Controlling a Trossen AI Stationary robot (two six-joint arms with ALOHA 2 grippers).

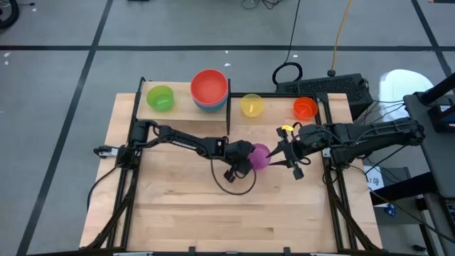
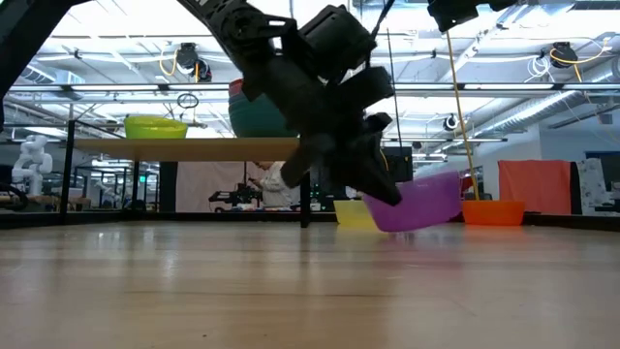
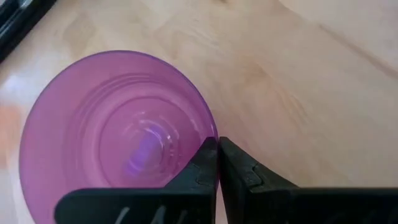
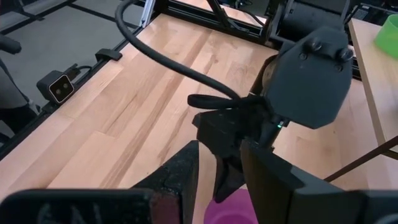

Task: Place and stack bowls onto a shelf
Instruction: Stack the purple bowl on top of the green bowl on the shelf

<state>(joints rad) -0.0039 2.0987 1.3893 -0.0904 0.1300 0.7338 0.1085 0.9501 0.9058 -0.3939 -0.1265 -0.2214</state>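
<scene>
A purple bowl (image 1: 260, 157) (image 3: 118, 137) is at the table's middle, off the wood and tilted in the low view (image 2: 424, 202). My left gripper (image 1: 240, 158) (image 3: 217, 147) reaches in from the left and is shut on its rim. My right gripper (image 1: 286, 153) (image 4: 219, 183) is open, just right of the bowl, and purple (image 4: 231, 208) shows between its fingers. The shelf (image 1: 182, 108) at the far left carries a green bowl (image 1: 160, 97) and a red bowl (image 1: 209, 85) nested on blue ones. Yellow (image 1: 252, 105) and orange (image 1: 304, 108) bowls rest on the table. My left gripper pinches the purple bowl's rim (image 3: 203, 122) on its left side, one finger inside the bowl and one outside, coming slanting down from the table's left. The bowl is lifted clear and tilted, hanging beyond the fingers. My right gripper: I cannot tell whether its fingers touch the bowl.
The shelf's black upright bar (image 1: 228, 114) stands just behind my left gripper. A black cable loop (image 1: 234, 186) hangs from my left arm near the bowl. The near half of the table (image 1: 234, 220) is bare wood. A keyboard (image 1: 327, 87) sits beyond the far right corner.
</scene>
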